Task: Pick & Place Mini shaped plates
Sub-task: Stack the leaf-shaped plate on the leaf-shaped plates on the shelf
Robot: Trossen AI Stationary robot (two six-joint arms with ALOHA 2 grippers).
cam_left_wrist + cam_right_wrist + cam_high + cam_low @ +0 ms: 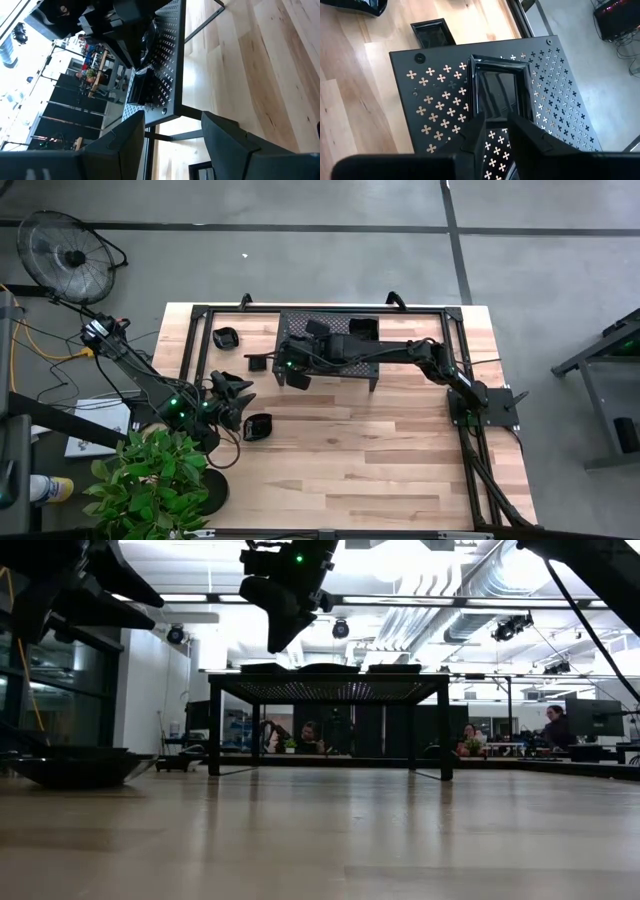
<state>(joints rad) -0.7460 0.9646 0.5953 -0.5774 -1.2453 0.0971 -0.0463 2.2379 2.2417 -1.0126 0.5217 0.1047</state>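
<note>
On the pale wooden tabletop point(380, 450) stands a black perforated metal rack point(560, 110) bearing a glossy black square mini plate point(497, 92), stiff, slippery, best pinched by its rim, where the right gripper point(495, 131) jaws straddle its edge slightly parted while the left gripper point(172, 137) waits open, empty

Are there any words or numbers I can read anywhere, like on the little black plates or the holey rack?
No text can be read in any view.
Square plate on the rack: plain glossy black, no writing.
Rack: only cross-shaped holes, no letters.
Papers beside the table in the high view: any print is too small to read.
Room behind the table in the low view: nothing readable.
</note>
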